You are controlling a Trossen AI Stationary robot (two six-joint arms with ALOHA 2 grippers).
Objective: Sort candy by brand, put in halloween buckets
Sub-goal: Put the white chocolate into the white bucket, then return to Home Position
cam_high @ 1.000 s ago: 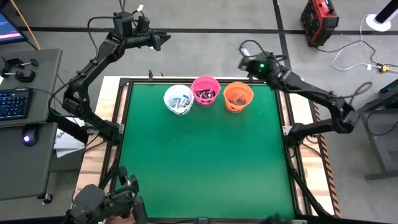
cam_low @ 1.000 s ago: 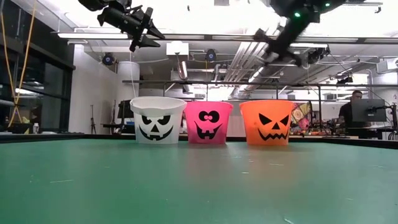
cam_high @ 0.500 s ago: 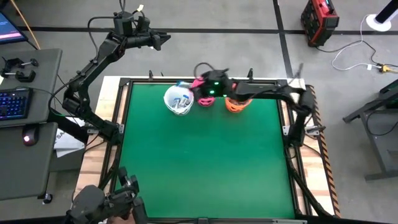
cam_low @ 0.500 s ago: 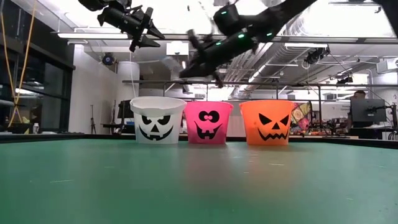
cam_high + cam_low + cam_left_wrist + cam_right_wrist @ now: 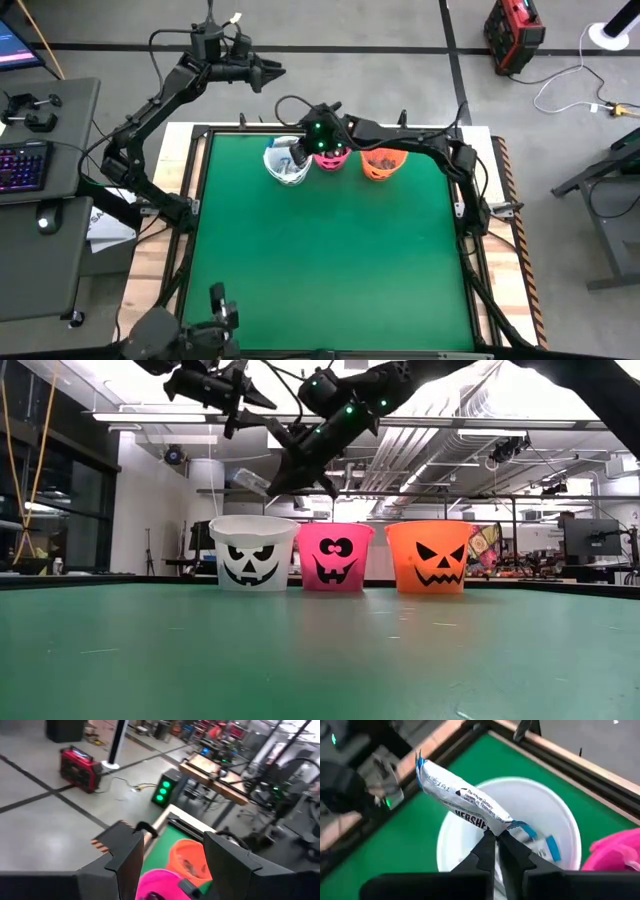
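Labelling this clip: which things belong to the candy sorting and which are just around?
Job:
- silver-and-blue wrapped candy bar, pinched in right claw
- white plastic pail
- pink plastic pail
- orange plastic pail

Just around:
- red case on floor
- keyboard

Bright overhead light, blurred wrist views

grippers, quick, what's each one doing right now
Left gripper: open, empty.
Right gripper: shut on candy bar above white bucket.
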